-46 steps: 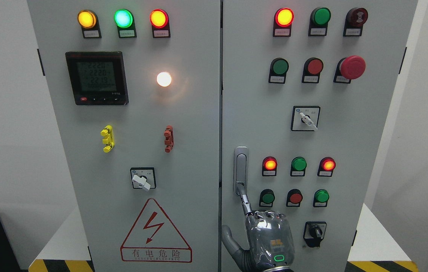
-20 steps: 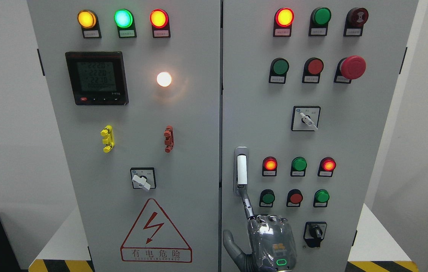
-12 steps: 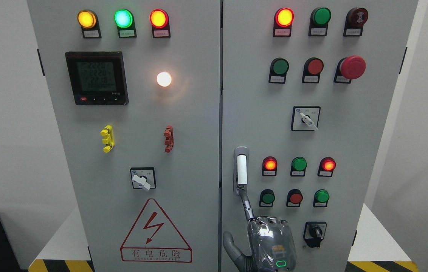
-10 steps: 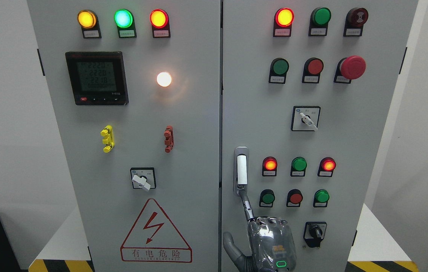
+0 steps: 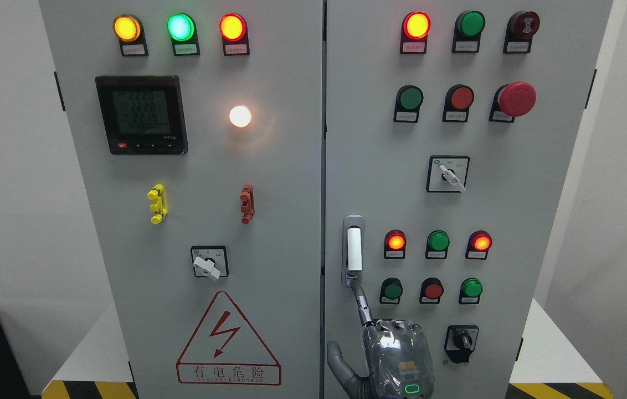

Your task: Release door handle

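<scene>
The right hand (image 5: 396,360) is coming up from the bottom edge, just right of the middle, its back facing the camera and its wrist cut off by the frame. The index finger (image 5: 362,303) is reaching straight out, pointing upward and leaning a little to the left, with its dark jointed segments showing along its length. The other fingers (image 5: 402,328) are curling in at the knuckles, gripping nothing. The thumb (image 5: 338,359) is sticking out to the left of the palm, apart from the rest. A small green light (image 5: 412,388) is glowing on the back of the hand near the wrist.
</scene>
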### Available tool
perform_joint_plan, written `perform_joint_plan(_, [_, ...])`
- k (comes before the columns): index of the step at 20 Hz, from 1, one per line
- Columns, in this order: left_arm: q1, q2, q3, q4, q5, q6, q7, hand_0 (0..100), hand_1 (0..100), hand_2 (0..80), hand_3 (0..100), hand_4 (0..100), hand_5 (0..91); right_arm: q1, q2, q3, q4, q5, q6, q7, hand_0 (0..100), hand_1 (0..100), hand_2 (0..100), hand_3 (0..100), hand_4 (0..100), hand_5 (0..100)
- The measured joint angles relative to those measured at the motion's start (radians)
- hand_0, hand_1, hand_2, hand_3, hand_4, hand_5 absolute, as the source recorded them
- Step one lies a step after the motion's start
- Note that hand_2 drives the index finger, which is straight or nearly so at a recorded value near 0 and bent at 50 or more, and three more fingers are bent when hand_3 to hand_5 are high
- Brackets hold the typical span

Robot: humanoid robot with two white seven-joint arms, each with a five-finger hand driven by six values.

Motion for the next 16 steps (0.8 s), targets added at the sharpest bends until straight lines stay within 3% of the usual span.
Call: perform_joint_plan(16, [0.000,0.000,0.000,0.000,0.000,0.000,0.000,0,0,2.2,9,1,0.0,-0.004,0.000,0.005,-0.017,0.001,-0.001,-0.008,41,28,8,100,98,95])
